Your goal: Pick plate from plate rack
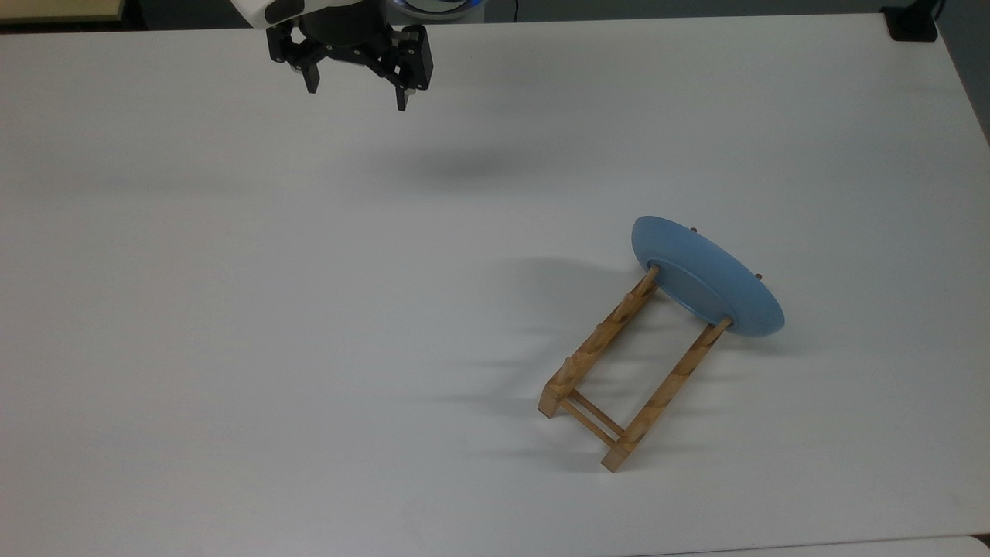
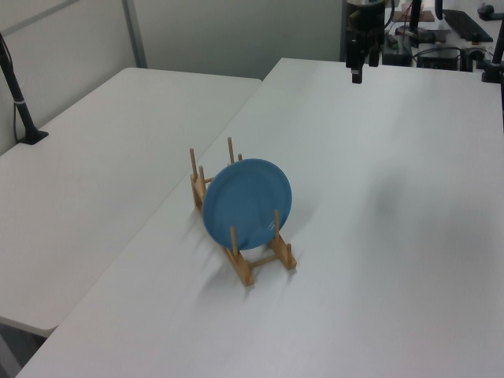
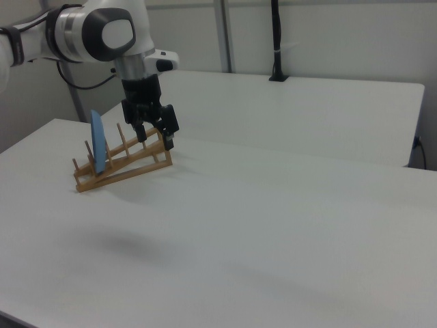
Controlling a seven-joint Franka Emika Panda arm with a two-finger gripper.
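Plate (image 1: 715, 282), top view: on edge at far end of plate rack (image 1: 619, 371), well apart from end effector (image 1: 356, 81), fingers spread, empty. Left view: rigid, smooth, likely slippery and breakable. Right view: upper rim exposed; best hold judged there.

A white matte surface (image 1: 309, 309) spans nearly the whole top view; its far edge runs along the upper part of the frame and its near edge crosses the lower right corner. The plate rack (image 1: 619, 371) — light wood, two notched rails joined by thin crossbars — stands directly on it in the lower right of the top view, casting soft shadows toward the top view's left; the rest of the top is bare white. In the left view the rack (image 2: 260, 260) sits near the frame's centre, close to a seam with a second white table (image 2: 94, 157) on the left view's left.
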